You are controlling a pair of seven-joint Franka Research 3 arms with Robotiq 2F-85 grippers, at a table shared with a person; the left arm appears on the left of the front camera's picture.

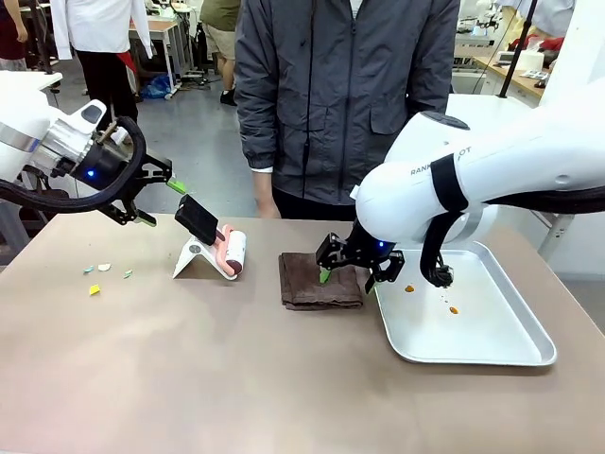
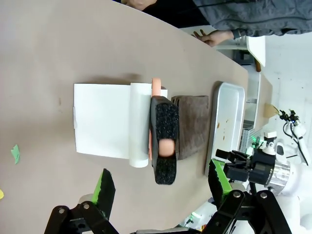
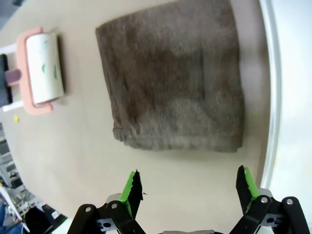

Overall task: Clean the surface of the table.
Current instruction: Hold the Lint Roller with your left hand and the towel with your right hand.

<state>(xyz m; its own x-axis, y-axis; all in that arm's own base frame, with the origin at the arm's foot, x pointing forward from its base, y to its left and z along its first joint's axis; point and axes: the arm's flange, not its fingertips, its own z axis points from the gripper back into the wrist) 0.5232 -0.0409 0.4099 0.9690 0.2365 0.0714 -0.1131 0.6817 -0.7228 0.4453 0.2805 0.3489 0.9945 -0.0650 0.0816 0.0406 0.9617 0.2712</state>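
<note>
desk (image 1: 189, 378): taupe top, spreading across the foreground under everything
right hand (image 1: 356, 268): jaws standing apart, gripping nothing, hanging over the right edge of the brown cloth (image 1: 317, 284)
left hand (image 1: 161, 202): jaws standing apart, gripping nothing, hanging above the desk, left of the lint roller (image 1: 232, 253)
tray (image 1: 529, 352): sitting just right of the cloth
scraps (image 1: 95, 288): lying far left

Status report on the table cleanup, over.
Left gripper open, left of the lint roller. Right gripper open, low by the brown cloth. Table has small scraps at its left end. Tray beside the cloth.
</note>
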